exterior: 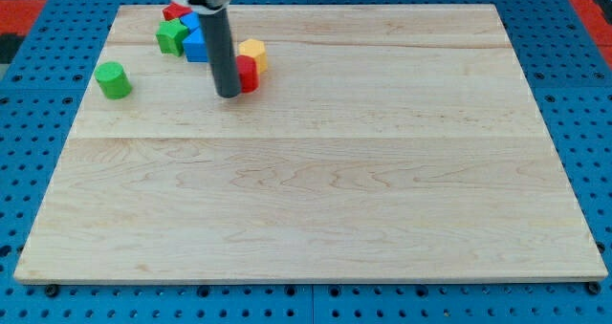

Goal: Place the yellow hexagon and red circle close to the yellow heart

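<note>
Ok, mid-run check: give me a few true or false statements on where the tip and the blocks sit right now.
1. My tip is right beside the red block, on its left in the view. True.
2. The yellow block is alone at the view's bottom right. False: it sits near the view's top left, just above the red block.
3. A green block lies apart from the cluster, toward the view's left edge. True.
4. The blue block lies to the view's right of the yellow block. False: it is to the left, partly behind the rod.
5. A yellow heart shows plainly. False: I cannot make one out.
</note>
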